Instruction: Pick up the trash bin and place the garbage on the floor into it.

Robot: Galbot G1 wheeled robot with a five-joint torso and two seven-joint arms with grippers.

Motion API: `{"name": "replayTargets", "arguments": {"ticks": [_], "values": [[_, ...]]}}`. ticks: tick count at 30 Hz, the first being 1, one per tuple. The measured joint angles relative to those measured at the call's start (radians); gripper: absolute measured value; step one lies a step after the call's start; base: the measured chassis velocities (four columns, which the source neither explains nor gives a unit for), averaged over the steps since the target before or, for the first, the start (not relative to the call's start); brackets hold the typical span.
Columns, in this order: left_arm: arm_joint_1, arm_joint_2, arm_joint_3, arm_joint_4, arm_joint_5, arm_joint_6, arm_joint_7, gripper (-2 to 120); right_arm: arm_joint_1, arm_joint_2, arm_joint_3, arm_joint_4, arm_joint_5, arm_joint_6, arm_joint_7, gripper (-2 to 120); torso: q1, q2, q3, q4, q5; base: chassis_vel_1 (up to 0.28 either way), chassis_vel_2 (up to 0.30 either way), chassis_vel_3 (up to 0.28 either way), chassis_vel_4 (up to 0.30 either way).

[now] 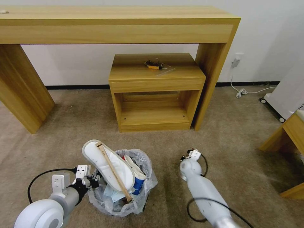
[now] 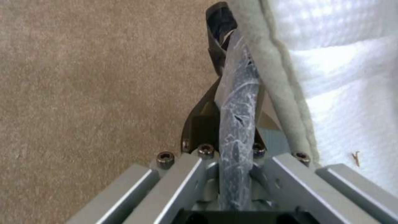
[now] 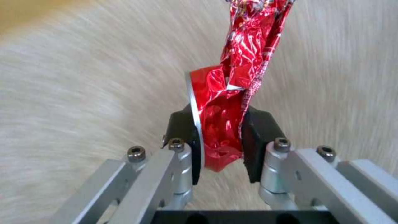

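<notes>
1. The floor (image 1: 72,126), beige carpet, runs under a long wooden desk (image 1: 117,23) and a small wooden side table (image 1: 156,91) against the wall.
2. The trash bin (image 1: 122,202) stands on the carpet at lower centre, its plastic liner stuffed with a white slipper (image 1: 106,163), a wooden stick (image 1: 115,174) and a blue cup (image 1: 138,185).
3. The left gripper (image 1: 91,182) is clenched on the bin's bagged rim (image 2: 238,102), beside the slipper's edge.
4. The right gripper (image 3: 219,137), over bare carpet right of the bin, pinches a crumpled red drink can (image 3: 238,77) between its black pads (image 3: 259,137).
</notes>
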Motion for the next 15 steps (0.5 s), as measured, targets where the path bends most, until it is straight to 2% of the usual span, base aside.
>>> {"name": "replayTargets", "arguments": {"ticks": [2,4,5,6,9,10,11,13,14,15], "values": [[0.000,0.000,0.000,0.000,0.000,0.000,0.000,0,-0.003,-0.003,-0.001,0.008,-0.002,-0.002,-0.004,18,0.000,0.000,0.000,0.0000,-0.0001,0.000,0.000,0.000,0.000],[0.001,-0.003,0.000,-0.001,0.002,0.000,-0.002,0,-0.071,-0.065,-0.015,0.178,-0.032,-0.041,-0.098,18,0.000,0.000,0.000,-0.0001,-0.0006,0.000,0.000,0.000,0.000],[0.001,-0.004,0.000,-0.003,0.002,0.000,-0.003,0,-0.090,-0.085,-0.017,0.230,-0.040,-0.054,-0.135,18,0.000,0.000,0.000,0.0002,-0.0004,0.000,0.000,0.000,0.000],[0.001,-0.004,0.000,-0.003,0.002,0.000,-0.003,0,-0.090,-0.085,-0.017,0.230,-0.040,-0.054,-0.135,18,0.000,0.000,0.000,0.0002,-0.0004,0.000,0.000,0.000,0.000],[0.005,-0.004,-0.002,-0.015,0.000,0.000,-0.020,0,-0.147,-0.217,-0.040,0.461,-0.067,-0.072,-0.306,18,0.000,0.000,0.000,0.0003,-0.0002,0.000,0.000,0.000,0.000],[0.005,-0.004,-0.002,-0.015,0.000,0.000,-0.020,0,-0.147,-0.217,-0.040,0.461,-0.067,-0.072,-0.306,18,0.000,0.000,0.000,0.0003,-0.0002,0.000,0.000,0.000,0.000],[0.008,-0.005,-0.004,-0.020,0.000,0.000,-0.026,0,-0.154,-0.296,-0.043,0.551,-0.073,-0.076,-0.389,18,0.000,0.000,0.000,0.0002,-0.0001,0.000,0.000,0.000,0.000],[0.010,-0.009,-0.003,-0.022,0.000,0.000,-0.030,0,-0.144,-0.393,-0.048,0.656,-0.098,-0.084,-0.517,18,0.000,0.000,0.000,0.0000,-0.0006,0.000,0.000,0.000,0.000],[0.009,-0.011,-0.002,-0.022,0.000,0.000,-0.032,0,-0.118,-0.429,-0.061,0.698,-0.112,-0.089,-0.589,18,0.000,0.000,0.000,0.0001,-0.0003,0.000,0.000,0.000,0.000],[0.009,-0.011,-0.002,-0.022,0.000,0.000,-0.032,0,-0.118,-0.429,-0.061,0.698,-0.112,-0.089,-0.589,18,0.000,0.000,0.000,0.0001,-0.0003,0.000,0.000,0.000,0.000]]}}
